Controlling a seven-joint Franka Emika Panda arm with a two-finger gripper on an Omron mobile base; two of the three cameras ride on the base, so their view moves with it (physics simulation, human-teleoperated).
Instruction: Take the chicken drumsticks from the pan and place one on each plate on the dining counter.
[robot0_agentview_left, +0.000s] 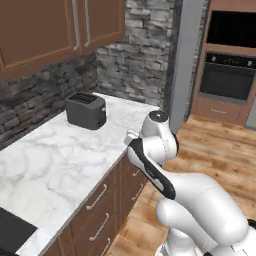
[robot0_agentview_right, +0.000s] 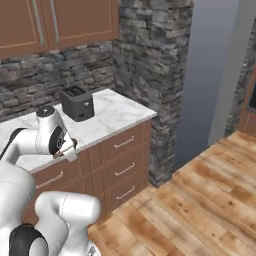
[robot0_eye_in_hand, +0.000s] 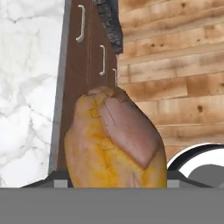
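Note:
A golden orange-brown chicken drumstick (robot0_eye_in_hand: 114, 140) stands large in the hand view, its thick end up, clamped between the two finger tips, which it mostly hides. My gripper (robot0_agentview_right: 68, 148) is shut on it and hangs just off the front edge of the marble worktop (robot0_agentview_left: 45, 160), above the brown drawer fronts (robot0_eye_in_hand: 85, 65) and the wooden floor (robot0_eye_in_hand: 175, 65). In the right base view a bit of orange shows at the hand. The pan, the plates and the dining counter are out of view.
A dark toaster (robot0_agentview_left: 86, 110) sits at the back of the worktop near the stone wall (robot0_agentview_right: 150, 75). Wall cabinets (robot0_agentview_left: 45, 25) hang above. A built-in oven (robot0_agentview_left: 227, 75) stands across the wooden floor (robot0_agentview_right: 200, 200). A dark flat surface (robot0_agentview_left: 12, 231) lies at the worktop's near end.

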